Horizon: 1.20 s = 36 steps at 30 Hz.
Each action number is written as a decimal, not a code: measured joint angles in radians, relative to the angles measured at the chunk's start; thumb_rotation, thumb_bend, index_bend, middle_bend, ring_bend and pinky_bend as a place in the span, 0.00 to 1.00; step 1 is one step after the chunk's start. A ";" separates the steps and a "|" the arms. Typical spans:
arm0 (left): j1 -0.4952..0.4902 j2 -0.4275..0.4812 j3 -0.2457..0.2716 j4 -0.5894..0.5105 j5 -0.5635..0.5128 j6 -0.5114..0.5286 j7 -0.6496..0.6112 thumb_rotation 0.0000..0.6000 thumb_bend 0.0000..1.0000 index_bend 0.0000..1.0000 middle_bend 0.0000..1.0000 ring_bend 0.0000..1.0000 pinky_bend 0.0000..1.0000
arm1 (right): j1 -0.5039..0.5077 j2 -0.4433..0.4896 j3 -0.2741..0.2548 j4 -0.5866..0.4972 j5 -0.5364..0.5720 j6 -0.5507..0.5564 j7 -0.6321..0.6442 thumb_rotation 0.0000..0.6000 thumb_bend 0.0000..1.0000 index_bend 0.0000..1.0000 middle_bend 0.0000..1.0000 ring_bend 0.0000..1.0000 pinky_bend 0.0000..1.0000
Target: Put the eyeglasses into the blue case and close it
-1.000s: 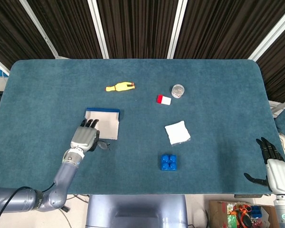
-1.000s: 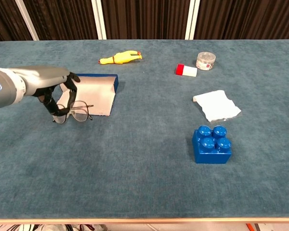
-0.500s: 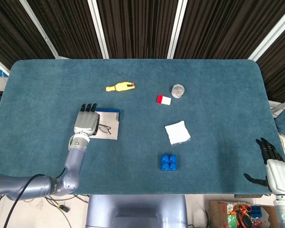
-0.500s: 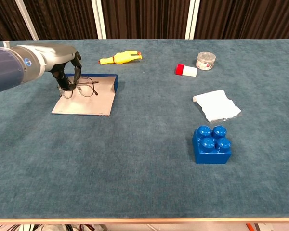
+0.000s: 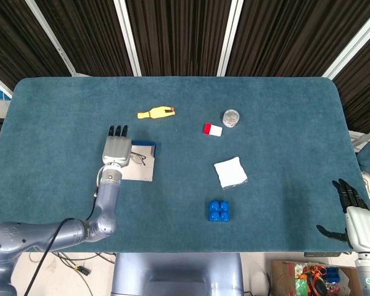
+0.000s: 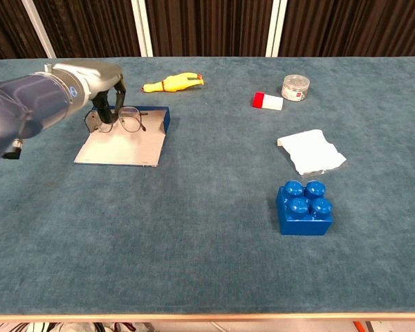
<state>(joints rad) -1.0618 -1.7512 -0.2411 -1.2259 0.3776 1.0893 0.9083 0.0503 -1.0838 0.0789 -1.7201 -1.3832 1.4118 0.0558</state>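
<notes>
The blue case (image 6: 161, 119) lies open on the left of the table, its pale lining (image 5: 140, 169) facing up. My left hand (image 6: 102, 97) hovers over the case's far left part and pinches the thin black-rimmed eyeglasses (image 6: 131, 120) by the middle. They hang just above the lining near the blue back wall. In the head view my left hand (image 5: 116, 148) covers part of the case, and the eyeglasses (image 5: 138, 159) stick out to its right. My right hand (image 5: 358, 221) is off the table's near right corner, fingers spread, holding nothing.
A yellow rubber chicken (image 6: 171, 83) lies behind the case. A red-and-white block (image 6: 267, 101) and a small clear jar (image 6: 294, 87) sit at the back right. Also on the right are a white cloth (image 6: 310, 151) and a blue toy brick (image 6: 304, 207).
My left hand held the eyeglasses in front of the case and carried them away from me, over the open case. The right hand stayed still.
</notes>
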 measured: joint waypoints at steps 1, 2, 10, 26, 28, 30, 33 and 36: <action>-0.002 -0.011 -0.001 0.016 0.002 -0.007 0.000 1.00 0.42 0.61 0.05 0.00 0.00 | 0.000 0.001 -0.001 0.001 -0.002 0.000 0.000 1.00 0.04 0.02 0.00 0.06 0.19; -0.004 -0.018 -0.002 0.028 0.002 -0.011 0.001 1.00 0.42 0.61 0.05 0.00 0.00 | 0.000 0.001 -0.001 0.001 -0.002 0.000 0.001 1.00 0.04 0.02 0.00 0.06 0.19; -0.020 -0.078 -0.033 0.137 -0.025 -0.055 0.013 1.00 0.42 0.60 0.05 0.00 0.00 | 0.000 0.001 -0.001 0.002 -0.001 0.000 0.003 1.00 0.04 0.02 0.00 0.06 0.19; -0.063 -0.172 -0.146 0.277 -0.146 -0.090 0.067 1.00 0.42 0.60 0.05 0.00 0.00 | 0.000 0.002 0.000 0.000 0.003 -0.002 0.004 1.00 0.04 0.02 0.00 0.06 0.19; -0.068 -0.181 -0.152 0.292 -0.143 -0.088 0.068 1.00 0.42 0.60 0.05 0.00 0.00 | 0.000 0.002 0.000 0.000 0.003 -0.001 0.004 1.00 0.04 0.02 0.00 0.06 0.19; -0.072 -0.188 -0.157 0.306 -0.136 -0.087 0.066 1.00 0.42 0.61 0.05 0.00 0.00 | 0.000 0.002 0.000 0.000 0.003 -0.001 0.005 1.00 0.04 0.02 0.00 0.06 0.19; -0.075 -0.197 -0.162 0.320 -0.123 -0.085 0.065 1.00 0.42 0.60 0.05 0.00 0.00 | 0.000 0.002 0.000 0.000 0.003 -0.002 0.005 1.00 0.04 0.02 0.00 0.06 0.19; -0.074 -0.201 -0.162 0.325 -0.107 -0.082 0.065 1.00 0.42 0.60 0.05 0.00 0.00 | 0.001 0.002 0.000 -0.001 0.005 -0.003 0.004 1.00 0.04 0.02 0.00 0.06 0.19</action>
<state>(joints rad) -1.1359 -1.9518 -0.4032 -0.9005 0.2703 1.0072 0.9731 0.0509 -1.0822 0.0791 -1.7207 -1.3783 1.4084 0.0603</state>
